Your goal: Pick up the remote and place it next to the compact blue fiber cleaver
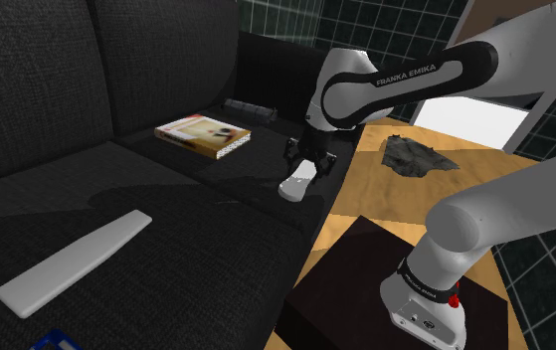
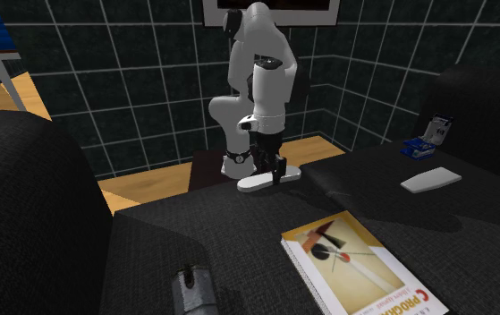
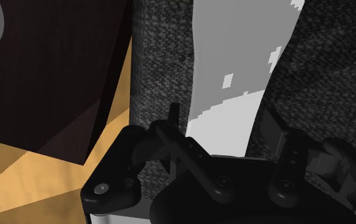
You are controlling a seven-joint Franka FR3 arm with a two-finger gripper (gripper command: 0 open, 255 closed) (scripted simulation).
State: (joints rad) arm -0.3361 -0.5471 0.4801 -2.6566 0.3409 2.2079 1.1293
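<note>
My claw (image 1: 301,169) hung over the front edge of the dark sofa (image 1: 181,204), its two fingers open on either side of the white remote (image 1: 296,187). In the wrist view they stood clear of its two long sides, so far as I could judge.

Reading the shoulder view from its left, the blue fiber cleaver (image 1: 53,341) sat at the lower left corner on the seat cushion. Just beside it, a little up and to the right, lay a long pale slab (image 1: 75,261), which I took to be something other than my remote. Further right a book (image 1: 203,135) lay flat on the cushion. Then came my claw with the remote, and last my dark stand (image 1: 365,273) on the wooden floor.

So the cleaver lay well apart from my claw, down and toward that view's left, across the whole seat. The remote's long axis ran straight out ahead of my hand, crosswise to my grip. I judged the carry would have to lift clear of the cushion and set down on the cleaver's free side, not onto the slab.
</note>
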